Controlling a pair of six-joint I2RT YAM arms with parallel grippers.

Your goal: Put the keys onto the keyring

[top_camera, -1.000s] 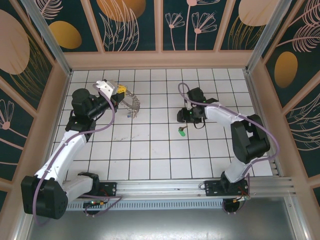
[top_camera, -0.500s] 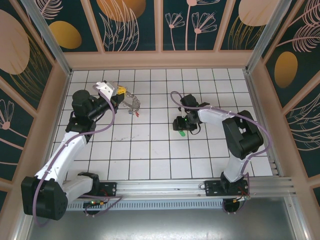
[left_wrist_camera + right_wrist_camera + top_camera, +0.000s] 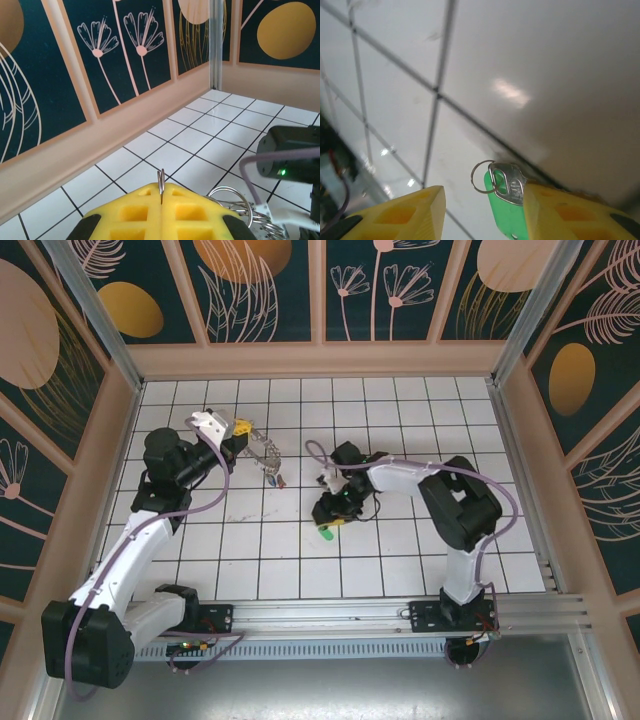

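Note:
My left gripper (image 3: pixel 240 434) is at the back left of the tiled floor, shut on the silvery keyring (image 3: pixel 265 456), which hangs from it to the right. In the left wrist view the yellow fingertips (image 3: pixel 145 210) pinch a thin wire loop of the keyring (image 3: pixel 161 180), and more loops (image 3: pixel 234 206) hang at the right. My right gripper (image 3: pixel 331 512) is low over the middle tiles. The green key (image 3: pixel 327 535) lies just in front of it. In the right wrist view the green key (image 3: pixel 507 207), with its small split ring (image 3: pixel 481 176), rests against the right finger (image 3: pixel 560 215). A gap separates it from the left finger (image 3: pixel 405 217).
The wooden wall (image 3: pixel 320 358) runs along the back of the white tiled floor (image 3: pixel 300 560), with side walls left and right. The right arm's links and cable (image 3: pixel 450 495) stretch across the right-hand tiles. The rail (image 3: pixel 350 615) with the arm bases is at the near edge.
The right gripper has swept left and toward the near edge, and the green key has moved with it. Its jaws have narrowed a little. The left gripper has turned the keyring slightly.

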